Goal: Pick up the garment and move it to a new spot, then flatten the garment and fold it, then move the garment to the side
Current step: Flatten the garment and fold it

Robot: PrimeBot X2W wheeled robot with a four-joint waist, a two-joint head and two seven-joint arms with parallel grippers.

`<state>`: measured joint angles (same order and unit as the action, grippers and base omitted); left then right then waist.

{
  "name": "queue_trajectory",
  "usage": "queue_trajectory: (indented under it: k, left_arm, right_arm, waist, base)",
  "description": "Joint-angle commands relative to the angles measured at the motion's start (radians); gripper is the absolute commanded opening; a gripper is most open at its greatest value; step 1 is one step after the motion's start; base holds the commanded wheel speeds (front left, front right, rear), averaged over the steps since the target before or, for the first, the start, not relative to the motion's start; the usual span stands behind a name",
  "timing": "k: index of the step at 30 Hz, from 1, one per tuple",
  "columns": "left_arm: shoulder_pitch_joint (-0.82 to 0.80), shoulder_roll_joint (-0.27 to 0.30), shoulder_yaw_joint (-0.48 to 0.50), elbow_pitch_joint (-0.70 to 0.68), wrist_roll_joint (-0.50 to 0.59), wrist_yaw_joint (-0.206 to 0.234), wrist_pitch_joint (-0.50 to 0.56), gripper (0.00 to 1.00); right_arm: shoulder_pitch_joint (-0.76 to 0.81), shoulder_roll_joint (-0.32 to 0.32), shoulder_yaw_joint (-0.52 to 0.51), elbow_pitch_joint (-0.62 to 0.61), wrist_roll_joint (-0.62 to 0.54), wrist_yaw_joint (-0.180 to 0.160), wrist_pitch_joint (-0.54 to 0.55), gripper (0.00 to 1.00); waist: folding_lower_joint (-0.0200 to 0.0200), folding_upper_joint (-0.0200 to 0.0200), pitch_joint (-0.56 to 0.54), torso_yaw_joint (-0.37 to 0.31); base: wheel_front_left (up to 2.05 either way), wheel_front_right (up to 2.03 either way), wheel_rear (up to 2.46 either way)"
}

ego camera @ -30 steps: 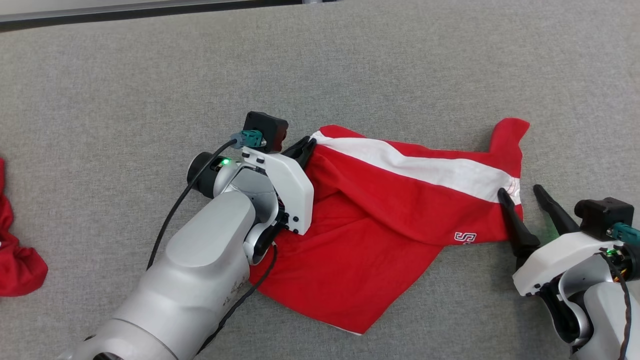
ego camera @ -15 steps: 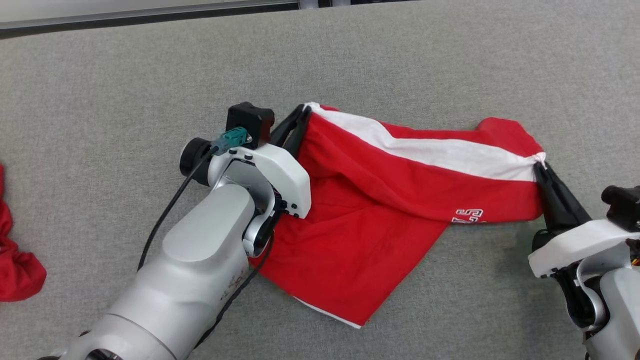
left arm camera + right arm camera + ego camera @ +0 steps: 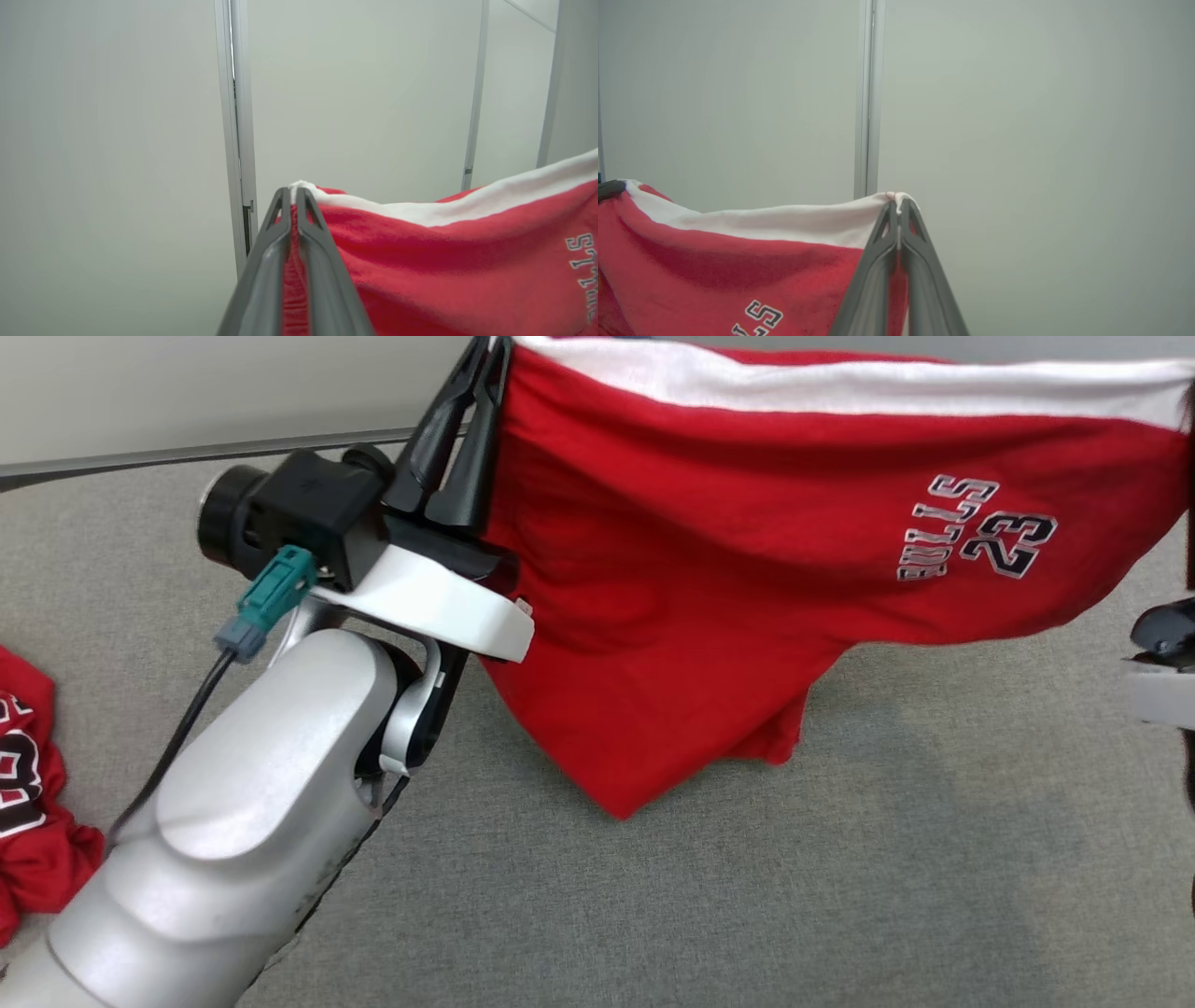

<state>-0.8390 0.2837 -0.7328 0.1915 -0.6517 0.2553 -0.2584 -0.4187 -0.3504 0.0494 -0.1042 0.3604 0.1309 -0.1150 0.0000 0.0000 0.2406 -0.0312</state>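
Red garment [image 3: 709,569]: lifted off the bench [image 3: 840,896] and hanging in the air, stretched between the two tools, its white band along the top edge.
Long axis: runs left to right, nearly level; the cloth below the band drapes down to a loose point at lower left, over the bench.
Print: white-edged letters and the number 23 sit near the right end, turned on their side.
Head view: shows the full drape, the print, the pale left forearm [image 3: 243,803] and the grey bench beneath; a second red cloth [image 3: 28,784] with white figures lies bunched at the far left, well apart from the garment.
Wrist views: show each pinch close up, against a pale wall [image 3: 117,140] with upright metal strips, which the head view cuts off at its top edge.
Grip, left: the left tool [image 3: 292,193] has its two fingers pressed almost together on the left top corner, red and white cloth squeezed between them.
Grip, right: the right tool [image 3: 898,207] is closed tight on the right top corner, a small tuft of white band poking out above the tips.
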Motion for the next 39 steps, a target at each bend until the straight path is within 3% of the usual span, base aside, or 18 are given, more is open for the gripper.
queue_trajectory:
  k: [1, 7, 11, 18, 28, 33, 39]
  left_arm:
    - [0.014, 0.024, 0.01, -0.05, 0.013, 0.021, 0.007, 0.0]
    - [0.028, 0.108, 0.044, -0.296, 0.046, 0.108, 0.065, 0.0]
    - [0.034, 0.136, 0.055, -0.364, 0.039, 0.131, 0.102, 0.0]
    - [-0.065, 0.12, 0.059, -0.331, 0.017, 0.081, 0.132, 0.0]
    - [-0.354, 0.013, 0.09, -0.025, 0.003, -0.037, 0.082, 0.0]
    - [-0.501, -0.054, 0.127, 0.215, 0.002, -0.094, 0.02, 0.0]
    - [-0.586, -0.123, 0.169, 0.491, 0.027, -0.151, -0.006, 0.0]
  right_arm:
    - [-0.013, 0.0, -0.011, -0.035, -0.011, 0.0, 0.016, 0.0]
    - [-0.04, 0.016, -0.053, -0.164, -0.028, 0.0, 0.09, 0.0]
    - [-0.054, 0.025, -0.054, -0.177, -0.018, 0.0, 0.116, 0.0]
    - [-0.176, 0.004, -0.038, -0.11, 0.033, 0.0, 0.141, 0.0]
    - [-0.576, -0.052, 0.07, 0.158, 0.111, 0.0, 0.128, 0.0]
    - [-0.809, -0.026, 0.162, 0.362, 0.132, 0.0, 0.067, 0.0]
    - [-0.956, 0.043, 0.288, 0.635, 0.153, 0.0, -0.002, 0.0]
  waist:
    - [0.0, 0.0, -0.017, 0.008]
    - [0.0, 0.0, -0.037, 0.02]
    - [0.0, 0.0, -0.037, 0.023]
    - [0.0, 0.0, 0.017, 0.023]
    - [0.0, 0.0, 0.132, 0.037]
    - [0.0, 0.0, 0.167, 0.038]
    - [0.0, 0.0, 0.182, 0.03]
  base:
    - [0.0, 0.0, 0.0]
    - [0.0, 0.0, 0.0]
    - [0.0, 0.0, 0.0]
    - [0.0, 0.0, 0.0]
    - [0.0, 0.0, 0.0]
    - [0.0, 0.0, 0.0]
    - [0.0, 0.0, 0.0]
